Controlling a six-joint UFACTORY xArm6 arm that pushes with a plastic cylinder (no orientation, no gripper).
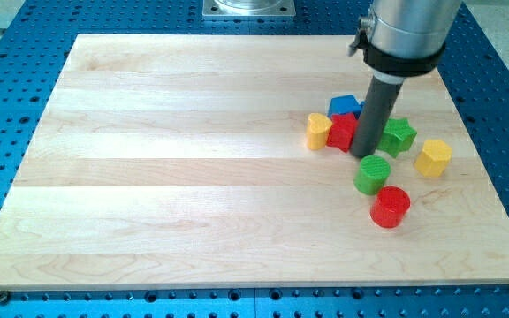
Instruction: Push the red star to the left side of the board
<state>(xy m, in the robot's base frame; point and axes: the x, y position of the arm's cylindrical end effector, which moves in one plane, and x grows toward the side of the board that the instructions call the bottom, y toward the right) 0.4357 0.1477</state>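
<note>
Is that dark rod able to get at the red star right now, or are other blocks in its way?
Probably yes: my tip already sits against the red star on its right. The yellow block on the star's left may get pushed along.

Our rod is covering the right part of the red star (343,131), so we are seeing only its left points; it is also hiding the left edge of the green star (399,135); the blue block (345,105) is showing only its top behind the red star, so we are not making out its shape; the arm's upper body is being cut off by the view's top.
</note>
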